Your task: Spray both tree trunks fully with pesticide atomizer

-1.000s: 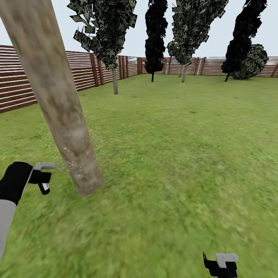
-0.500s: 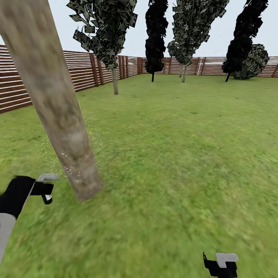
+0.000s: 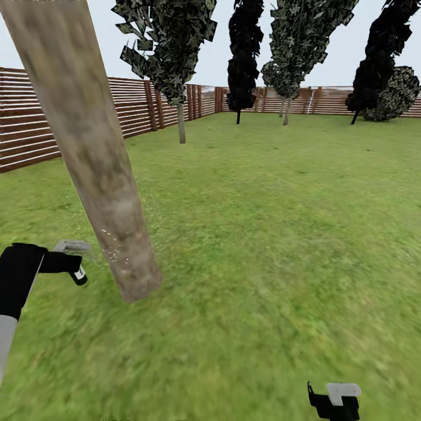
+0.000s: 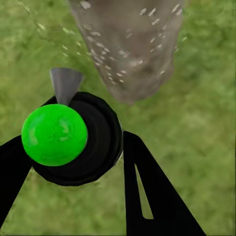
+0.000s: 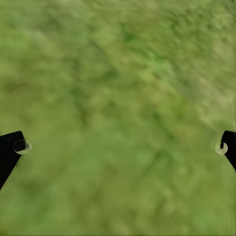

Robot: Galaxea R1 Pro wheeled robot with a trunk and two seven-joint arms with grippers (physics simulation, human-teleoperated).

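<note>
While the right gripper (image 3: 333, 400) idles low over the grass (image 3: 280, 234) with jaws wide apart, the left gripper (image 3: 75, 270) stays clamped on the atomizer (image 4: 73, 140). Its nozzle (image 4: 65, 83) points at the trunk's (image 3: 99, 169) base, apparently to coat the bark, where whitish pesticide (image 3: 111, 248) specks cling. Beyond stand the fence (image 3: 128, 105) and dark conifers (image 3: 245, 52).

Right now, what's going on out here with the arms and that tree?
The left gripper holds the pesticide atomizer, its nozzle aimed at the base of the tree trunk. Whitish pesticide specks dot the lower bark and drift over the grass beside it. The right gripper hangs open over the lawn, holding nothing.
</note>
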